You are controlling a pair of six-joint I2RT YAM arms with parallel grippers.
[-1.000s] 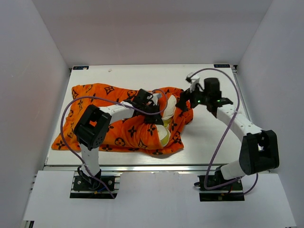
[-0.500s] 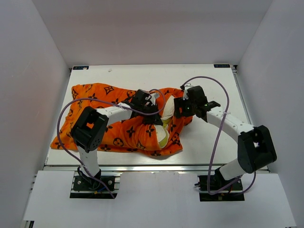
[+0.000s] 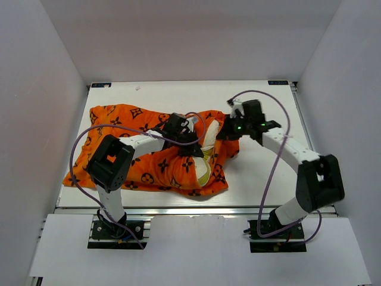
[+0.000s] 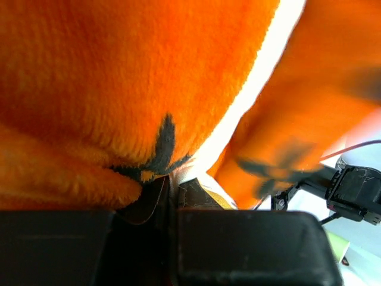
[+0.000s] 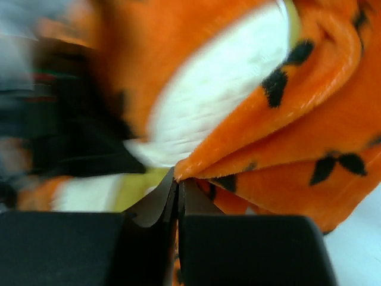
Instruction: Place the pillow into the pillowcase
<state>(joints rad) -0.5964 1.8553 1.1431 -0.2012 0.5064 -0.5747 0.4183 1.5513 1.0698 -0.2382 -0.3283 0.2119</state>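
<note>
The orange pillowcase (image 3: 128, 134) with black motifs lies across the left and middle of the table. The cream-white pillow (image 3: 209, 138) shows only at the case's open right end, the rest inside; its yellow band (image 3: 205, 171) peeks out below. My left gripper (image 3: 188, 139) sits on top of the case near that opening, shut on a fold of the pillowcase (image 4: 107, 107) at its fingertips (image 4: 156, 186). My right gripper (image 3: 226, 132) is at the opening's right rim, shut on the edge of the pillowcase (image 5: 280, 137), with the pillow (image 5: 214, 89) just behind.
White walls (image 3: 41, 119) box in the white table (image 3: 262, 173) on three sides. Purple cables (image 3: 271, 173) loop over both arms. The case's lower edge lies close to the table's front edge (image 3: 178, 207).
My right gripper came left to the case's opening and shut on its rim, from wide open. The left gripper kept its hold and hardly moved.
</note>
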